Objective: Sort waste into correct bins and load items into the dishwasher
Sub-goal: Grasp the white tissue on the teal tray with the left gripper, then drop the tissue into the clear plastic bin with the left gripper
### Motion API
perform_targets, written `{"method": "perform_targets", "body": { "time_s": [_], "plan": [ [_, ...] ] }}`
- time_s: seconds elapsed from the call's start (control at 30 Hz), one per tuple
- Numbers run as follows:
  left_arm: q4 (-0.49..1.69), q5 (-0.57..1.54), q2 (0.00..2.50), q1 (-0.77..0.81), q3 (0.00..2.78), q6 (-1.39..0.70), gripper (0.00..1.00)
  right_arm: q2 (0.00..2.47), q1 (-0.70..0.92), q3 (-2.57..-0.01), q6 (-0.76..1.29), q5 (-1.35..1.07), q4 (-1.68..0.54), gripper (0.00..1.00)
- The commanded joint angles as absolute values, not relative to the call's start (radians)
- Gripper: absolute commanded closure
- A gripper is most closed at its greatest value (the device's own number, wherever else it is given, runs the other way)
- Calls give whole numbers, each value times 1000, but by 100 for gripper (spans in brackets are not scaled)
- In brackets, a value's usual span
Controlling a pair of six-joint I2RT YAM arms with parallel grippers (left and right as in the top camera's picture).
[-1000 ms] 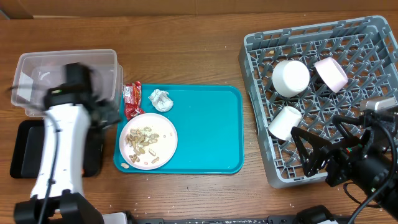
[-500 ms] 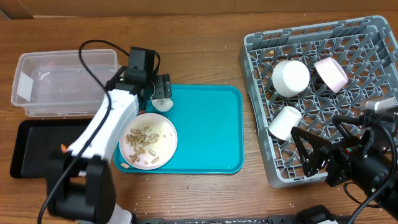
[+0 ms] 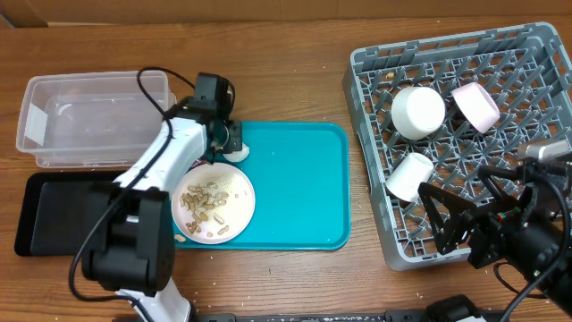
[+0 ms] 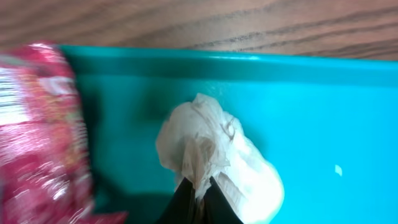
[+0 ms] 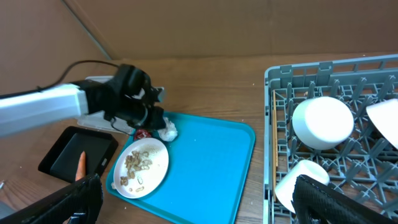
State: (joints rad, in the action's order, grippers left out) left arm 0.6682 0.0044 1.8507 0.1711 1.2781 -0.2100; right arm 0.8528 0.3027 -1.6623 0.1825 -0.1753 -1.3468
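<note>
Left gripper [image 4: 198,196] sat pinched shut on just 1 fold of crumpled white tissue [image 4: 217,155] — thin hold, could slip free on lifting.

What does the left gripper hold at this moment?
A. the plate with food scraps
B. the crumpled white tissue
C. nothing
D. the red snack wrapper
B: the left gripper is shut on the crumpled white tissue, which lies on the teal tray beside the red snack wrapper.

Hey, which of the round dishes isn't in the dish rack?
The large plate with food scraps on it, lying on the teal tray. The white bowl, cup and pinkish bowl all sit in the grey rack.
</note>
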Motion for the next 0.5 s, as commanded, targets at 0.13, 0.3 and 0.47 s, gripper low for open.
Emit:
{"method": "perform_targets", "body": {
  "time_s": [0.13, 0.3, 0.47],
  "plan": [
    [815, -120, 1634, 34, 1457, -205, 96, 851, 308, -1668, 180, -174, -1342, 0],
    [771, -187, 1630, -86, 1456, -172, 93, 851, 308, -1668, 180, -174, -1342, 0],
    [785, -140, 1654, -137, 1457, -149, 39, 851, 308, -1668, 180, -174, -1341, 0]
  ]
}}
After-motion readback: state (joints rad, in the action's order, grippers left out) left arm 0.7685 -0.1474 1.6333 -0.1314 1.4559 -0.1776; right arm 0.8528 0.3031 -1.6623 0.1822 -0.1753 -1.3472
